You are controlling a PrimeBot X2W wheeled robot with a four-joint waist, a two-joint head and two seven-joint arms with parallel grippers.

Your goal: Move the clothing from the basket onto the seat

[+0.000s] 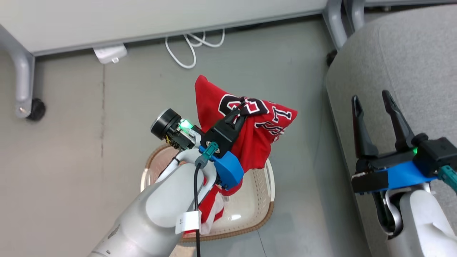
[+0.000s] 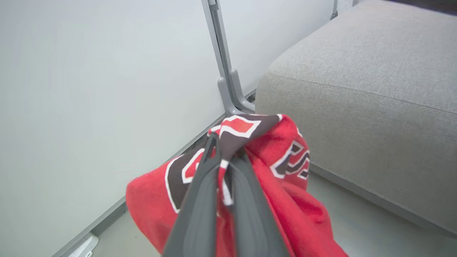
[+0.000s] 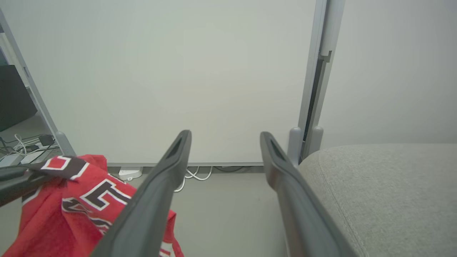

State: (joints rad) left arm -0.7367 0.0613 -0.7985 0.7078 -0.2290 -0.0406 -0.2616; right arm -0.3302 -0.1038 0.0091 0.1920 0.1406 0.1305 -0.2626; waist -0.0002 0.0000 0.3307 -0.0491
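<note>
Clamping the jersey point(image 1: 257, 146), the left gripper point(image 1: 240, 109) is dangling it downward over the basket point(image 1: 266, 214) holding another red garment point(image 1: 210, 210); the right gripper point(image 1: 371, 96) is gaping wide, empty.

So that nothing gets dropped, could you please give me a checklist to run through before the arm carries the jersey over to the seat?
1. Left gripper shut on the numbered jersey: ok.
2. Jersey lifted free of the basket: cannot tell, its hem hangs behind the wrist.
3. Seat bare where visible: ok.
4. Right gripper open and empty, but over the seat's near edge, possibly in the way: not ok.
5. Basket emptied: not ok, a white-trimmed garment lies inside.
</note>
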